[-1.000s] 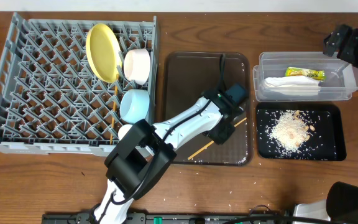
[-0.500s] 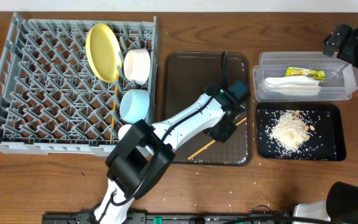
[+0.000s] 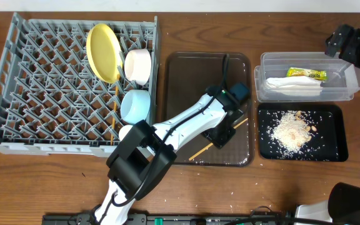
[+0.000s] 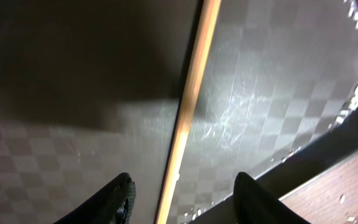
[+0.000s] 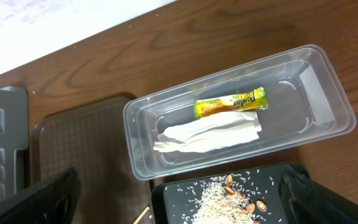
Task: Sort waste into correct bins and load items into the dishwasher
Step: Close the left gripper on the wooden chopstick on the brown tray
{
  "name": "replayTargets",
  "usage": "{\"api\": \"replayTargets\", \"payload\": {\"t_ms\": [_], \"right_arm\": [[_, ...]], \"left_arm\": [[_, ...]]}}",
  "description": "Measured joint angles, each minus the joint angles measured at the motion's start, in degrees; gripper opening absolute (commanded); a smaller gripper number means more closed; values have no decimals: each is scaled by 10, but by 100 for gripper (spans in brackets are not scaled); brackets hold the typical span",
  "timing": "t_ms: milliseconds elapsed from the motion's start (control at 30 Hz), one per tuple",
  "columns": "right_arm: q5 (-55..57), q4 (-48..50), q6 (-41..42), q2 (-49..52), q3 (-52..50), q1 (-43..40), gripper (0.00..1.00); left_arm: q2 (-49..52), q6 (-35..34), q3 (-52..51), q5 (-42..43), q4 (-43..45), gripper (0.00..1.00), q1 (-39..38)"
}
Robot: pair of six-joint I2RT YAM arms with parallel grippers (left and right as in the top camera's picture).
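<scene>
One wooden chopstick [image 4: 188, 99] lies diagonally on the dark-brown serving tray [image 3: 192, 81]. My left gripper [image 4: 182, 199] hangs low over it, open, a finger on each side and neither touching. Overhead, the left gripper [image 3: 222, 130] covers the chopstick's [image 3: 200, 152] middle. The dishwasher rack [image 3: 42, 81] holds the yellow plate [image 3: 103, 51], white bowl [image 3: 137, 65], light-blue bowl [image 3: 135, 105], white cup [image 3: 127, 132] and another chopstick [image 3: 114, 106]. My right gripper [image 5: 179, 199] is open, high above the bins.
The clear tub [image 3: 350, 81] at the right holds the yellow-green wrapper [image 5: 230, 102] and the white napkin [image 5: 207, 134]. In front of it the black tray [image 3: 330, 115] carries rice crumbs [image 3: 290, 131]. Stray crumbs dot the wooden table near the front edge.
The left gripper has shifted slightly over the brown tray and its jaws stand wider than before. The chopstick lies where it was. The right arm has not moved.
</scene>
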Motion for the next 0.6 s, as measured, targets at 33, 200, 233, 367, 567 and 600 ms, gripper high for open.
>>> {"api": "replayTargets", "payload": {"t_ms": [33, 200, 233, 367, 567, 600], "right_arm": [[0, 0, 0, 0, 0, 0, 99], [0, 0, 0, 0, 0, 0, 99], [0, 0, 0, 0, 0, 0, 99], [0, 0, 0, 0, 0, 0, 99], [0, 0, 0, 0, 0, 0, 99], [0, 0, 0, 0, 0, 0, 99]], "left_arm": [[0, 5, 0, 0, -3, 52, 0], [2, 35, -7, -19, -10, 55, 0], [2, 39, -12, -22, -4, 56, 0], [5, 51, -30, -33, 2, 59, 0], [7, 59, -33, -44, 3, 63, 0], [7, 59, -33, -46, 5, 64, 0]]}}
